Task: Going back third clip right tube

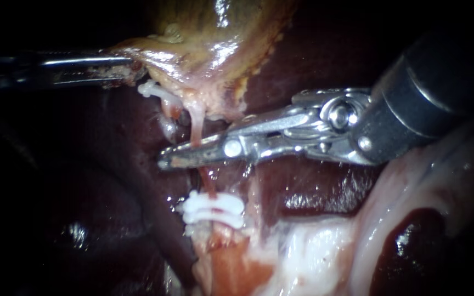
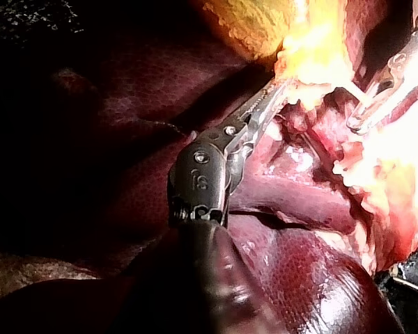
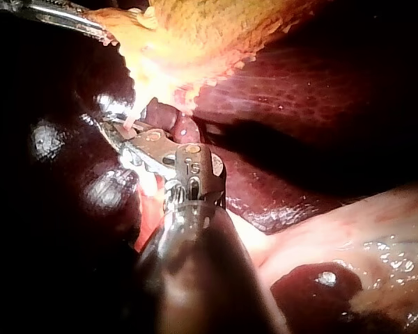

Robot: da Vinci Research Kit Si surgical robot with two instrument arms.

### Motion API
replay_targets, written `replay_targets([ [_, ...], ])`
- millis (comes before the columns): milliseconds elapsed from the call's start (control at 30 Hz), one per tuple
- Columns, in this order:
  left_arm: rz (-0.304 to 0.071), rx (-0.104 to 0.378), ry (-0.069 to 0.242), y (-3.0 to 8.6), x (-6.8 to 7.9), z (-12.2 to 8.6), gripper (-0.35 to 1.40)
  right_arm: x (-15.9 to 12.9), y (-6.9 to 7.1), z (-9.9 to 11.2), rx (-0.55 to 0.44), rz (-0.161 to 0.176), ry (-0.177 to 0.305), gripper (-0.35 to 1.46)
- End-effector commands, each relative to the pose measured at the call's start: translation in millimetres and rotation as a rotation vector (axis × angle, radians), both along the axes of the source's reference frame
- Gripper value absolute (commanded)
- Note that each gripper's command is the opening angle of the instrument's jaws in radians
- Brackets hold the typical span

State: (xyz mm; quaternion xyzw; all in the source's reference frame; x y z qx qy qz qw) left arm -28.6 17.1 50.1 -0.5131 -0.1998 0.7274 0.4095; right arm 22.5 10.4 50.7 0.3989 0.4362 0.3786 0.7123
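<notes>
Endoscope: right instrument (image 1: 165, 160) has its jaws closed over the pale tube (image 1: 196, 123), which runs top to bottom. The paired white clips (image 1: 213, 210) sit just below, centre frame. Left instrument (image 1: 130, 67) grips the gallbladder (image 1: 204, 33), upper left.
Left wrist: same grip shows.
Right wrist: clips hidden.

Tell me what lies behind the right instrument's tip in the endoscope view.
A pale tube from the gallbladder passes between the right instrument's jaws and reappears below, running to white clips. The stretch behind the metal is covered. Dark liver lies around it.
</notes>
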Motion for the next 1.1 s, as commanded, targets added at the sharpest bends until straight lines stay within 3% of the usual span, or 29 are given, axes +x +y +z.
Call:
replay_targets([
  [33,0.001,0.000,-0.001,0.0,0.0,0.0,-0.35,0.0,0.0,0.1,0.000,0.002,0.004,-0.35],
  [67,0.003,0.001,-0.003,0.0,0.0,-0.1,-0.35,0.0,0.0,0.2,0.001,0.007,0.011,-0.35],
  [200,0.005,0.001,-0.005,-0.1,-0.1,-0.2,-0.35,0.6,-0.1,1.1,0.001,0.028,0.039,0.39],
  [233,0.005,0.001,-0.005,-0.1,-0.1,-0.2,-0.35,0.7,0.0,1.3,0.000,0.029,0.038,0.43],
  [400,0.005,0.001,-0.005,-0.2,-0.1,-0.2,-0.35,0.8,0.1,2.6,-0.020,0.028,0.042,0.47],
  [600,0.007,0.002,-0.007,-0.2,-0.1,-0.3,-0.35,0.7,0.7,4.6,-0.135,0.002,0.067,0.50],
  [800,0.010,0.003,-0.008,-0.3,-0.2,-0.4,-0.35,0.2,0.2,6.8,-0.233,-0.028,0.088,0.50],
  [1100,0.010,0.003,-0.008,-0.3,-0.2,-0.5,-0.35,-1.2,0.0,6.2,-0.362,-0.077,0.127,0.50],
])
